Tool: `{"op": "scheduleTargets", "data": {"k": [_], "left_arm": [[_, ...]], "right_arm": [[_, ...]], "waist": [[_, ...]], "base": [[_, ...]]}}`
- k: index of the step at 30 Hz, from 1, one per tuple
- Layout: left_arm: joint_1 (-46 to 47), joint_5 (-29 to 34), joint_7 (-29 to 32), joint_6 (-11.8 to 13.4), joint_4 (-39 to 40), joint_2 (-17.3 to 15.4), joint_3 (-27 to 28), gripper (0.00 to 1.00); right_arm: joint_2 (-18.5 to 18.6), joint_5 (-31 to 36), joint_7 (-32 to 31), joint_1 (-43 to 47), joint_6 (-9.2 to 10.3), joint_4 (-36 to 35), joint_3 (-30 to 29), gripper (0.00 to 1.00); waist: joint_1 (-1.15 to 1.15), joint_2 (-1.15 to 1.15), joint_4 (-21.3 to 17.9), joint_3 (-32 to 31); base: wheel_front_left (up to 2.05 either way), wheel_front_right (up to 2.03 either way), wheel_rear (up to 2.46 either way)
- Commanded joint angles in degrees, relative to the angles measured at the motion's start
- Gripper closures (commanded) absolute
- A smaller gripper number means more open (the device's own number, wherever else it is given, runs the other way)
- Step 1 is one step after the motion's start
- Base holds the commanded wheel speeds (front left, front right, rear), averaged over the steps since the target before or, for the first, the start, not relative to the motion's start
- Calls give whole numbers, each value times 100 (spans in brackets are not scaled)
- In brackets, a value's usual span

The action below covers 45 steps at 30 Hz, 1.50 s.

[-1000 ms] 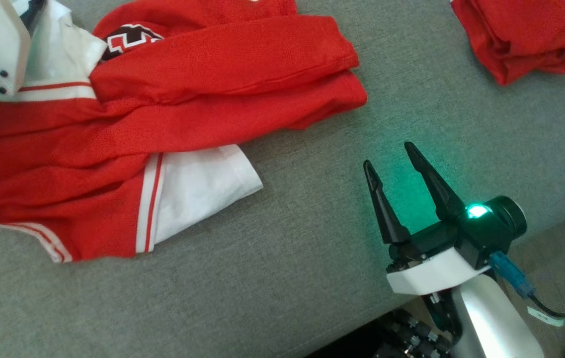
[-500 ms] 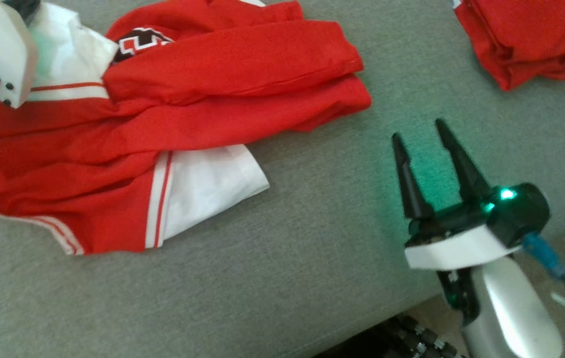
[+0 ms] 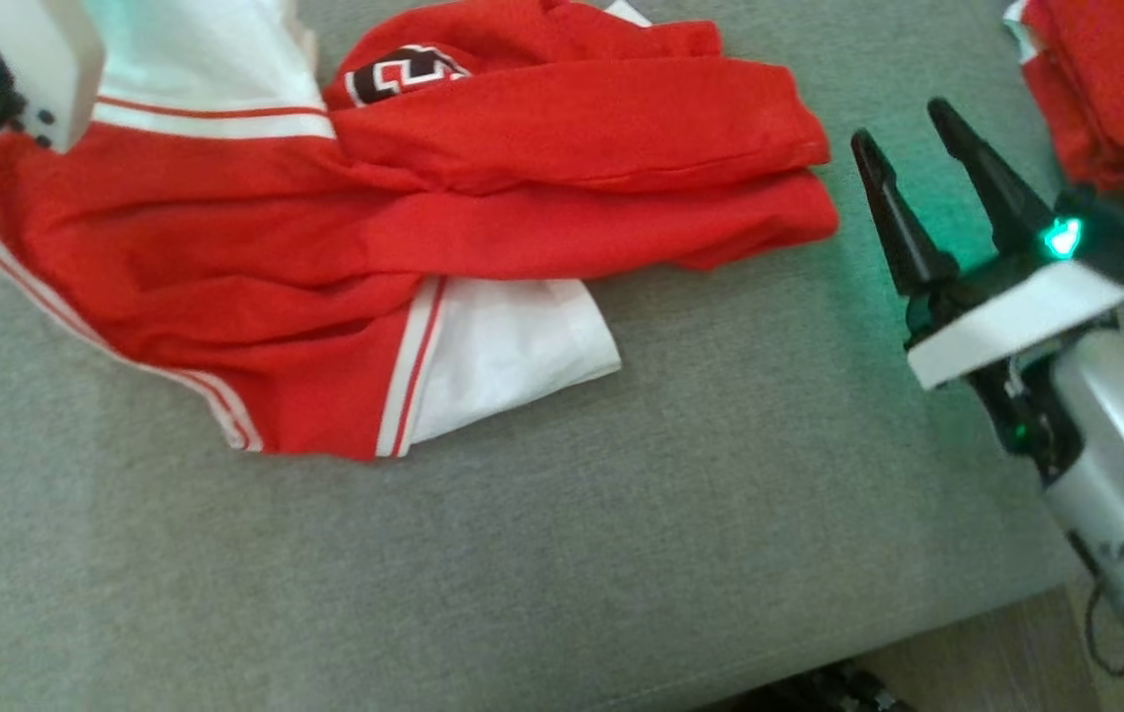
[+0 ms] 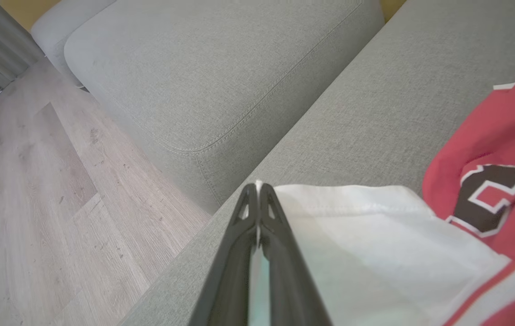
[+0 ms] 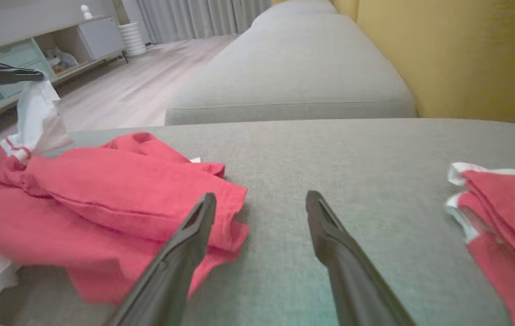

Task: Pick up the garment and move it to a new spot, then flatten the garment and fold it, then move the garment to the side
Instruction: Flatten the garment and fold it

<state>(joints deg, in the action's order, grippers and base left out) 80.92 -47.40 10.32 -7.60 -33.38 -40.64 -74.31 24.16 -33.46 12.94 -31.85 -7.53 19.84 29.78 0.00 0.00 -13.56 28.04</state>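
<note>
Red everywhere on this one: the crumpled red-and-white jersey garment (image 3: 482,198) is sprawled over the upper left and middle of the head view. It's lying on the grey woven-fabric sofa cushion (image 3: 621,554). There's a black-and-white number patch near the top edge of the frame and a white sleeve with red stripes poking out along the jersey's lower side. Up at the upper left, the left gripper (image 4: 257,185) has its jaws pinched together on the white part of the garment. In the left wrist view you can see that white edge squeezed right between the two dark fingers, with the pale wood-plank floor (image 4: 35,190) off to the left of the frame. In the right wrist view that white bit is pulled up off the cushion at the upper left, while the red bulk lies bunched on the cushion. Over on the right side of the head view, the right gripper (image 3: 903,124) has its jaws wide apart with nothing in them and a green light glowing on its body. Its tips are just beside the jersey's red right-hand end, and I can't tell if they touch the cloth. A folded red cloth bundle (image 3: 1115,89) sits in the upper right corner, apart from the jersey.
</note>
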Motion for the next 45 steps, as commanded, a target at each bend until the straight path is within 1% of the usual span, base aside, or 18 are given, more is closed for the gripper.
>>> {"op": "scheduleTargets", "data": {"k": [1,7,12,13,15,16,17,18,19,20,21,26,31,35,39,40,43,45], "left_arm": [[374,6,-55,11,96,-92,209,100],[475,-4,-95,11,216,-19,167,100],[516,-14,-92,11,261,-8,146,100],[516,-22,-99,11,266,-12,142,100],[515,-47,-115,11,255,-20,137,100],[513,-54,-123,11,246,-23,135,100],[509,-60,-131,11,238,-24,132,100],[502,-67,-137,11,228,-27,129,100],[490,-72,-144,11,224,-29,127,100],[478,-76,-149,11,221,-30,125,100],[466,-82,-156,11,216,-33,123,100],[391,-111,-287,11,162,-59,116,100],[315,-77,-689,11,100,-69,122,100],[248,-72,-1190,36,123,-82,228,100],[184,-85,-1833,159,301,-157,437,100],[141,-158,-2143,213,467,-217,593,100],[21,-429,-2380,252,803,-365,921,100],[-29,-456,-2414,274,920,-451,982,100]], "right_arm": [[165,-273,-62,-118,4,-34,216,0],[480,-1351,-345,-677,4,345,1176,0],[677,-1853,-266,-933,4,527,1731,0],[705,-1923,-223,-973,4,549,1816,3],[755,-2050,-152,-1037,4,582,1981,20],[783,-2100,-124,-1071,4,590,2071,33],[813,-2134,-90,-1106,4,593,2158,52],[837,-2180,-54,-1134,4,608,2224,57],[854,-2226,-22,-1157,4,614,2288,67],[872,-2268,5,-1178,4,616,2352,80],[894,-2304,31,-1198,4,613,2415,100],[1049,-2464,138,-1277,4,543,2628,100],[1302,-2485,195,-1321,4,450,2557,100],[1635,-2415,203,-1363,4,178,2156,100],[2011,-2338,204,-1313,4,-156,1600,100],[2225,-2330,205,-1265,4,-334,1437,100],[2593,-2366,179,-1208,4,-608,1328,100],[2703,-2381,136,-1196,4,-698,1304,100]], "waist": [[0,0,99,2],[0,0,295,67],[0,0,384,111],[0,0,396,117],[0,0,417,125],[0,0,426,126],[0,0,434,126],[0,0,441,123],[0,0,447,116],[0,0,452,107],[0,0,457,95],[0,0,465,-25],[0,0,478,-286],[0,0,473,-657],[0,0,472,-1148],[0,0,478,-1403],[0,0,484,-1771],[0,0,477,-1912]], "base": [[0,0,0],[0,0,0],[0,0,0],[0,0,0],[0,0,0],[0,0,0],[0,0,0],[0,0,0],[0,0,0],[0,0,0],[0,0,0],[0,0,0],[0,0,0],[0,0,0],[0,0,0],[0,0,0],[0,0,0],[0,0,0]]}}
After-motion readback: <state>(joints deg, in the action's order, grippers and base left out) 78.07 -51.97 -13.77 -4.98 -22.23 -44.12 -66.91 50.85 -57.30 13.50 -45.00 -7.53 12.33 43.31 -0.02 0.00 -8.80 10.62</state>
